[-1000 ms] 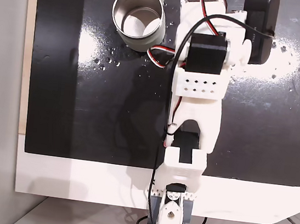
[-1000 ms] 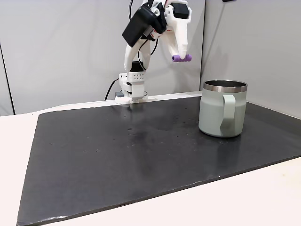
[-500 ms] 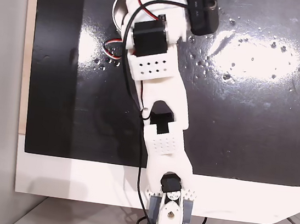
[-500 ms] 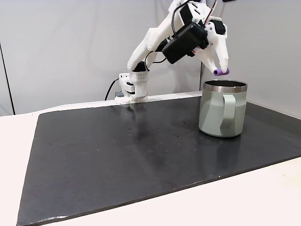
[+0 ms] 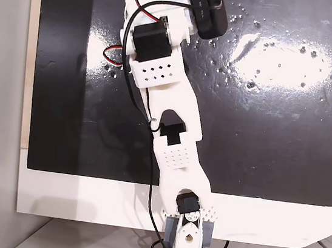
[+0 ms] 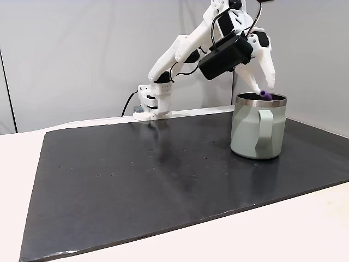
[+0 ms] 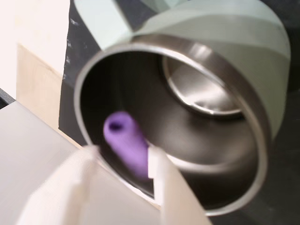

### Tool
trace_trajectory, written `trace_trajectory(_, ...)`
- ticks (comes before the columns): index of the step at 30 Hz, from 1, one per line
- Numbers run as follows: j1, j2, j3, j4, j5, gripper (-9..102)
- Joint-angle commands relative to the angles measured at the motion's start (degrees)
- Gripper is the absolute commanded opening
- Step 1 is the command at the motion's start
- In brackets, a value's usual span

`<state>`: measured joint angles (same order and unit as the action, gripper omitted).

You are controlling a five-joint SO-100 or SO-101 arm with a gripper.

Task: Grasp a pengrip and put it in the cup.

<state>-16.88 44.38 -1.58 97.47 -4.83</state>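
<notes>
Pengrip (image 7: 127, 143) is coming free of the two white fingers (image 7: 157, 161) of the hand (image 6: 263, 91) as they open, purple tube poking forward past the fingertips; in the wrist view it sits over the open mouth of the cup (image 7: 262, 108), inside the rim line on the side nearest the hand. In a fixed view from the side the pengrip (image 6: 264, 95) is level with the steel rim of the cup (image 6: 256, 134), seemingly just above it, now being released. Step in hand, as I judge it: the drop. To do it well, open fully only once the whole tube is clearly past the near rim (it currently lies close to that edge, so a nudge further toward the cup's centre looks prudent), and release low so the rubber does not bounce out. Beyond the hand: cup handle faces away from the arm (image 5: 171, 131), toward the side camera; black mat (image 6: 136, 180) on the white desk (image 6: 305, 229) under and beside the cup carries nothing else that I can see. In the fixed view from above the arm covers the cup. Main hazard is a fingertip clipping the rim.
</notes>
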Motion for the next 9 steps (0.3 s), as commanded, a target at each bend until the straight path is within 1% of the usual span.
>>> trace_trajectory(1,0.26,1.32,-3.25,0.44,0.53,18)
trace_trajectory(9,0.18,1.58,-3.25,0.97,0.7,18)
